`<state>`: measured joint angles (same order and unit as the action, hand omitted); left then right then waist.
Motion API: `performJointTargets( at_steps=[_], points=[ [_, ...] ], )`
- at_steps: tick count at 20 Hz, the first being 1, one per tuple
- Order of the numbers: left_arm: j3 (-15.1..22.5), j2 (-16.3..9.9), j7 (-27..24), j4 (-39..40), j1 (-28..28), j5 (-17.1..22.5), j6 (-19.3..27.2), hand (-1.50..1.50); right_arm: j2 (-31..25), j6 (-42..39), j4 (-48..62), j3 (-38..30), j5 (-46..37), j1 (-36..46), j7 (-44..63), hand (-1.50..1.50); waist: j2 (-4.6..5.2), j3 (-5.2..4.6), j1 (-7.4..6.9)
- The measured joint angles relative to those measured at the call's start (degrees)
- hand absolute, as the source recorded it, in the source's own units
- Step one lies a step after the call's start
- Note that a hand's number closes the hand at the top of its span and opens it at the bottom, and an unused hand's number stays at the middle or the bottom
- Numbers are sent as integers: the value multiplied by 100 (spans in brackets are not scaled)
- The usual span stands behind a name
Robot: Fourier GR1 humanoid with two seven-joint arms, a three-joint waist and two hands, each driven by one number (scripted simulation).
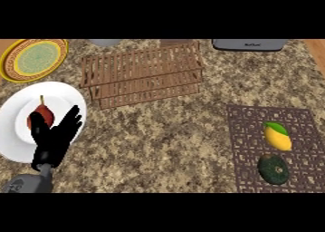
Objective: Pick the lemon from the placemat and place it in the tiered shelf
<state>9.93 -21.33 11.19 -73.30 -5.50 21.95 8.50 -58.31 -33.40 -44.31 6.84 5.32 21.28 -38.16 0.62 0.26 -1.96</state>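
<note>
Your lemon (pixel 277 136) sits on the placemat (pixel 248 149) at right — untouched. Your left hand (pixel 52 138) at lower left hangs released, fingers straight, over the white plate (pixel 14 136).

Speckled stone counter (pixel 164 136), slatted wooden shelf (pixel 143 74), glossy white plate (pixel 11 127)

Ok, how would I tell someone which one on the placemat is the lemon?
Look at the brown lattice placemat on the counter's right side. Two fruits lie on it, one above the other. The lemon is the upper one, nearer the shelf: yellow, oval, with a green patch at its top, while the dark green round fruit lies below it.
</note>
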Motion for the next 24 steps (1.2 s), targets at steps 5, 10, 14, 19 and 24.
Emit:
performJointTargets(
  at_steps=[5, 10, 14, 19, 24],
  points=[
    [-45, 31, 108, -160, 92, -38, 51, 0, -12, 51, -291, 381, -432, 313, 328, -150, -36, -15, 60],
    [-151, 135, 106, -66, 115, -166, 46, 0, 233, 33, -1170, 279, -396, 351, 1378, -150, -66, -26, 169],
    [-204, 161, 64, -213, 291, -244, -13, 0, 531, 259, -1699, 240, -574, 378, 2194, -150, -75, -27, 178],
    [-392, 134, -33, -42, 257, -252, -231, 0, 910, 517, -2192, 373, -995, 201, 2890, -150, -82, -16, 190],
    [-433, 265, 26, -111, 293, -381, -195, 0, 1106, 456, -2588, 439, -1444, 58, 3293, -150, -79, -16, 192]
  ],
)
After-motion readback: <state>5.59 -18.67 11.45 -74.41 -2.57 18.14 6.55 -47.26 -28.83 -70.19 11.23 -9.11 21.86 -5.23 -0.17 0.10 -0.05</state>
